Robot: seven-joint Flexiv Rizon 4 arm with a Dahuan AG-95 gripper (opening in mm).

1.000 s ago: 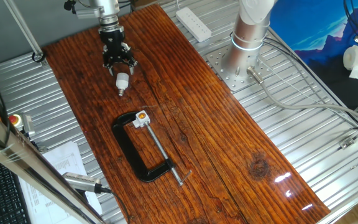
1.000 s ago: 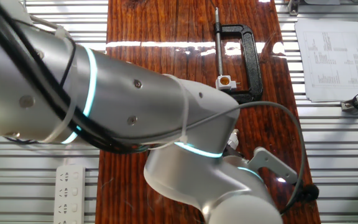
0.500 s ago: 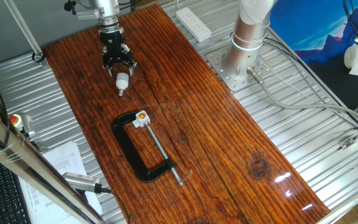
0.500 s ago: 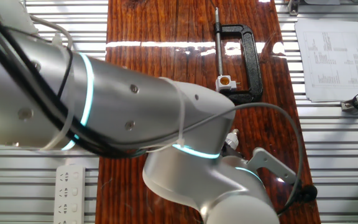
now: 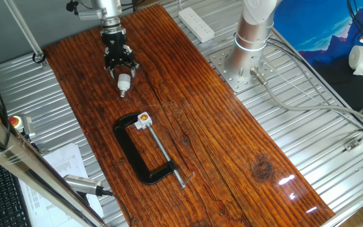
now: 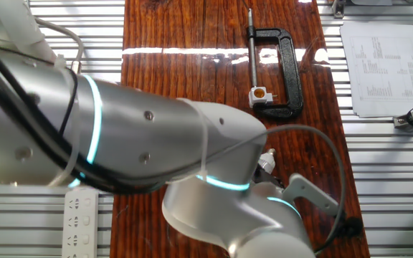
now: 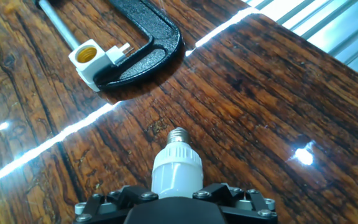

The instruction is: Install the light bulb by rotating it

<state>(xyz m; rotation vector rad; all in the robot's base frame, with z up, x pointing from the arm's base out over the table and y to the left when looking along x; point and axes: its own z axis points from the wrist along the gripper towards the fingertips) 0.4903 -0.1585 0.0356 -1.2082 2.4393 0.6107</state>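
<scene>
Approach step: black claw open at small white frosted bulb, silvery base leading; next, grip bulb, align with orange-centred white socket, then rotate.

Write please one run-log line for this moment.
phase: approach | gripper: open at light bulb | bulb: screw base forward, on table | socket: in C-clamp, apart from bulb
</scene>
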